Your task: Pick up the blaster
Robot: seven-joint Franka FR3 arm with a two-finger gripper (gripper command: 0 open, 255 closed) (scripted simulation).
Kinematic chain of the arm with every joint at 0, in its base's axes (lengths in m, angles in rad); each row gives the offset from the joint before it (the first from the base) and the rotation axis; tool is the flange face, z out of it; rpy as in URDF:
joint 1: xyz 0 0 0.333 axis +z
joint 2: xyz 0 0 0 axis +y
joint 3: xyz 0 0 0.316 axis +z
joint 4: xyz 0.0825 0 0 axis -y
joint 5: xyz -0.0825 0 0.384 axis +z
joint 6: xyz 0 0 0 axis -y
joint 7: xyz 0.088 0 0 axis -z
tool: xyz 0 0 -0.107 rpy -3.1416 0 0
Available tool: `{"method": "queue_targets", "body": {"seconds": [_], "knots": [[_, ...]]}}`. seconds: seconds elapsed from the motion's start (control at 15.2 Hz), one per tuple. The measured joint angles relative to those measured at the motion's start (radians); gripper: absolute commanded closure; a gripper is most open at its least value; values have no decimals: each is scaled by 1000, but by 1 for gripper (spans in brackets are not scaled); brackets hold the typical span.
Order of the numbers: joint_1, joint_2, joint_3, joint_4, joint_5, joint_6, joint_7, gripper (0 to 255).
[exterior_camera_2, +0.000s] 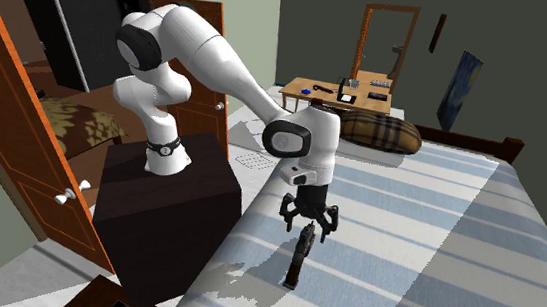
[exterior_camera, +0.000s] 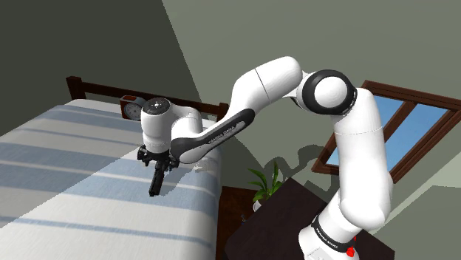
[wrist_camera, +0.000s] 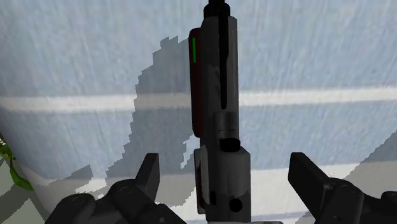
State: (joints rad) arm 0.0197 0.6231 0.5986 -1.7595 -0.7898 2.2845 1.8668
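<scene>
The blaster (wrist_camera: 219,121) is a long dark grey and black gun with a dark red side panel and a small green light. It rests on the blue-and-white striped bed (exterior_camera: 66,185), close to the bed's edge by the stand. My gripper (wrist_camera: 226,167) is open and points down just over the blaster's near end. One finger (wrist_camera: 149,178) stands on each side of it, and neither touches it. In the shoulder view the blaster (exterior_camera: 154,182) reaches out below the gripper (exterior_camera: 155,158). The second exterior view has the blaster (exterior_camera_2: 299,258) below the gripper (exterior_camera_2: 307,220), beside the arm's shadow.
An alarm clock (exterior_camera: 133,108) stands by the dark wooden footboard (exterior_camera: 96,87). A plaid pillow (exterior_camera_2: 379,131) lies at the head of the bed, with a desk (exterior_camera_2: 346,93) behind it. An open wardrobe (exterior_camera_2: 24,108) stands behind the dark stand (exterior_camera_2: 166,219). A plant (exterior_camera: 266,185) grows beside the bed.
</scene>
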Motion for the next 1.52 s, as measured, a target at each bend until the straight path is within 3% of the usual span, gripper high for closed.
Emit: {"method": "queue_targets", "body": {"seconds": [0.66,1.52], "knots": [[1,2,-2,0,-3,3,3,255],[-37,-90,56,17,85,-87,-72,255]]}}
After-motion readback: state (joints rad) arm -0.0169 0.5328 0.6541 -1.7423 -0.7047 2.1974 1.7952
